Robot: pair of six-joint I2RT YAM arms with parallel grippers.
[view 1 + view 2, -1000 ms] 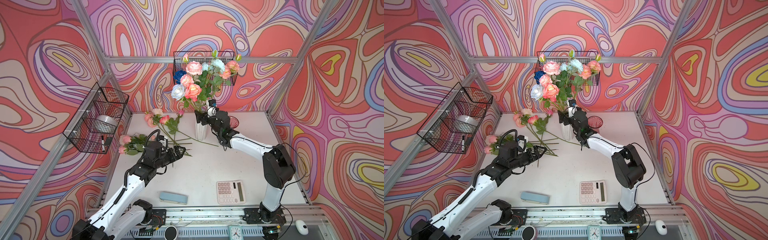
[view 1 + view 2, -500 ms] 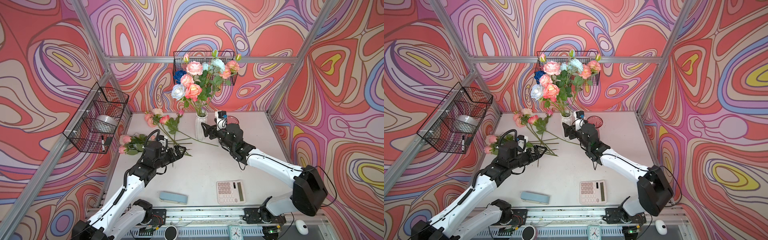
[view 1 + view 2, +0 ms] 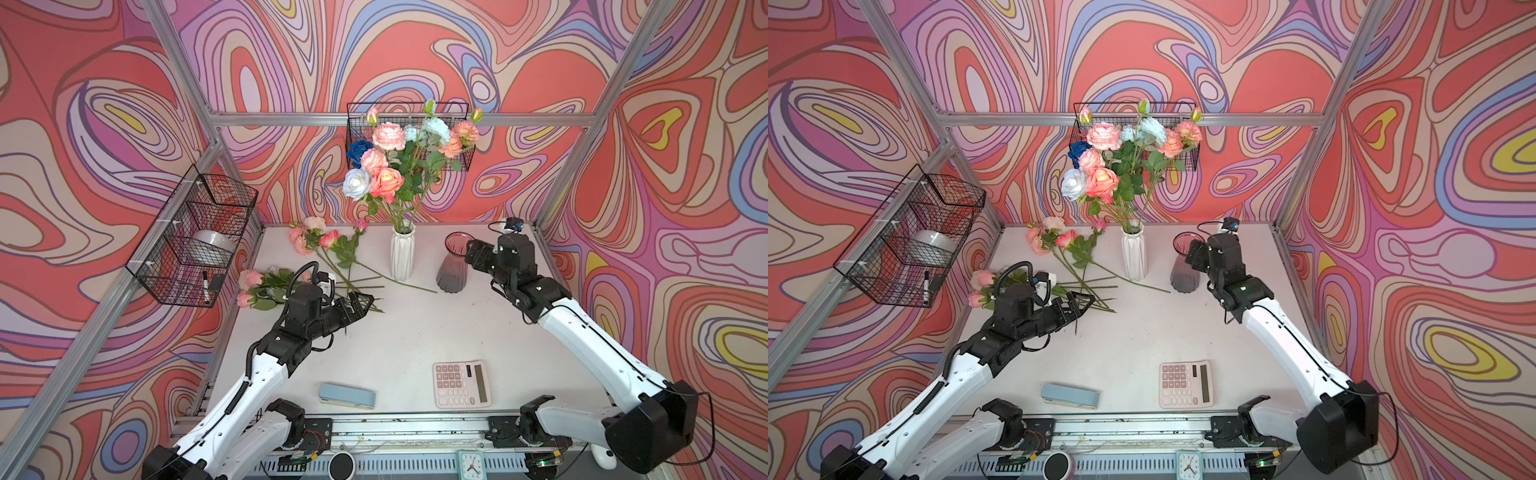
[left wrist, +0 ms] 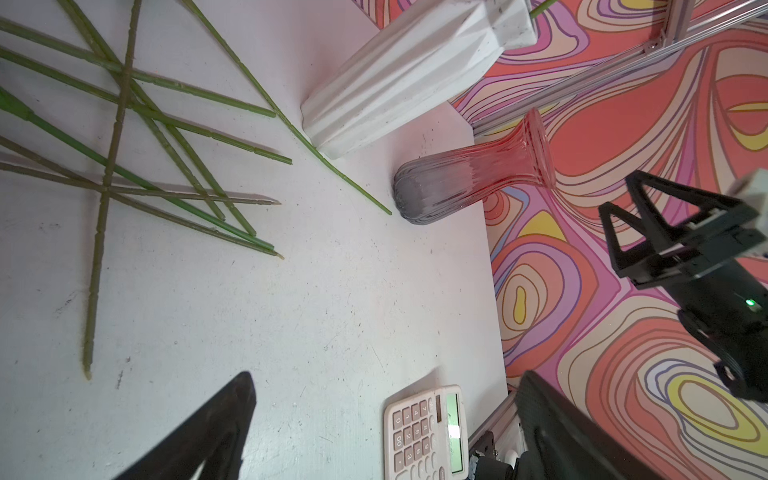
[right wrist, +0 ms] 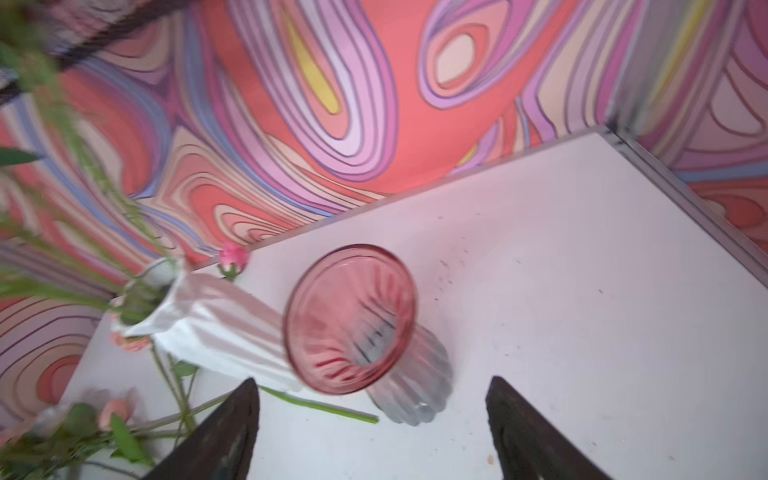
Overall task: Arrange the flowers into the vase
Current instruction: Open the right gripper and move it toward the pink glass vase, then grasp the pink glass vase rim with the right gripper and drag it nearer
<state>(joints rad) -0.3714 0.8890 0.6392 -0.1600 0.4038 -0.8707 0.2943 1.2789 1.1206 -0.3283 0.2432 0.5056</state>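
Note:
A white ribbed vase (image 3: pixel 402 257) at the back centre holds several flowers (image 3: pixel 388 160) with pink, peach, cream and blue heads. More flowers (image 3: pixel 318 241) lie on the table to its left, and their green stems (image 4: pixel 174 166) cross. Over the stem ends my left gripper (image 3: pixel 360 301) stands open and empty, its dark fingertips (image 4: pixel 237 407) wide apart in the left wrist view. To the right of the white one is an empty pink-and-grey glass vase (image 5: pixel 351 320). My right gripper (image 3: pixel 471 250) hangs open beside its rim, holding nothing.
A second bunch of pink flowers (image 3: pixel 253 286) lies at the table's left edge behind my left wrist. A calculator (image 3: pixel 462 384) and a pale blue stapler (image 3: pixel 347 395) sit near the front. Wire baskets hang on the left wall (image 3: pixel 195 237) and the back wall (image 3: pixel 357 124).
My right arm has drawn away from the white vase and swung right to the pink glass vase, its jaws a little narrower. My left gripper stayed in place and opened slightly wider.

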